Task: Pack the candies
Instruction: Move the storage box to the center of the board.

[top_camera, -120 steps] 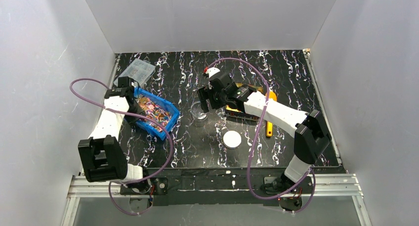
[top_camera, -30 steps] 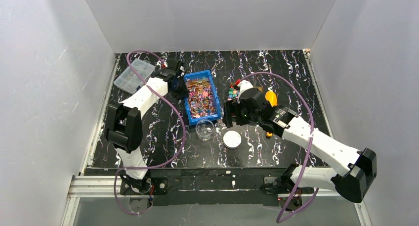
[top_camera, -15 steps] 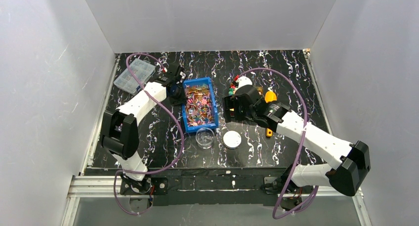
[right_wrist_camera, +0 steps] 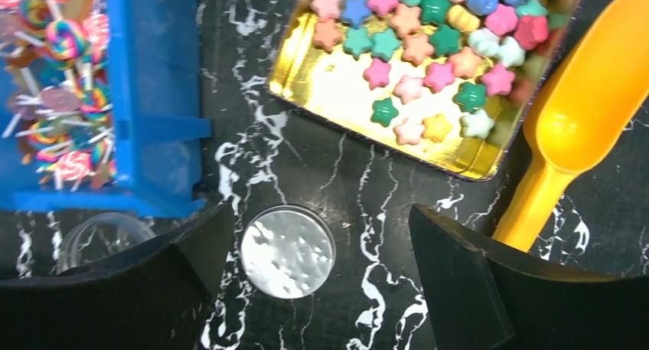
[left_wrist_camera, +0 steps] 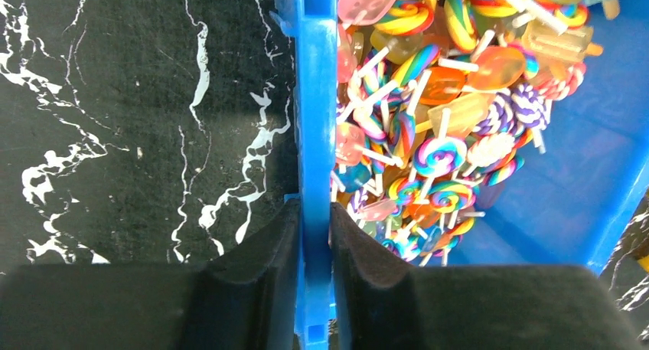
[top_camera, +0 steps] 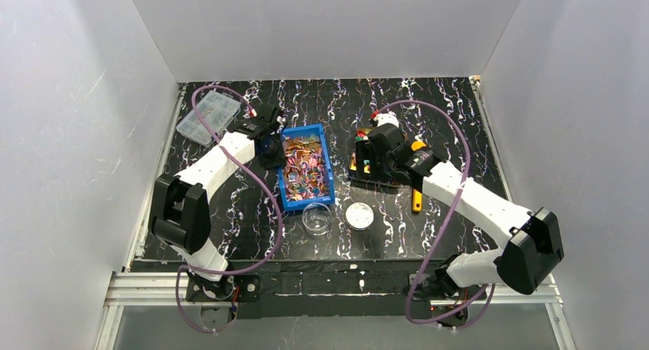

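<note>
Found left gripper [left_wrist_camera: 314, 221] pinched narrow on the left wall of bin [top_camera: 304, 207], one finger on each side of it. Noted bin dragged from left of frame to centre over the last four seconds and squared up. Noted it nudged slightly left in the last second, its lower end now just above cup [top_camera: 317, 219]. Saw cup lower in frame than before, now just left of lid [top_camera: 359, 215]. Found lollipops [left_wrist_camera: 428, 151] heaped inside bin, none seen in cup.

Found right gripper [right_wrist_camera: 317, 224] spread wide and holding nothing. Noted it pulled away from the cup to right of centre, over tray [right_wrist_camera: 337, 89]. Saw star candies [right_wrist_camera: 428, 51] lying on upper part of tray. Saw scoop [right_wrist_camera: 585, 112] just right of tray, untouched. Noted organiser [top_camera: 203, 115] at upper left, not in play.

Judged supply and cup brought together, so staging about done and packing itself not begun. Judged next move as either tipping bin toward cup or taking scoop with the free gripper; could not tell which.
</note>
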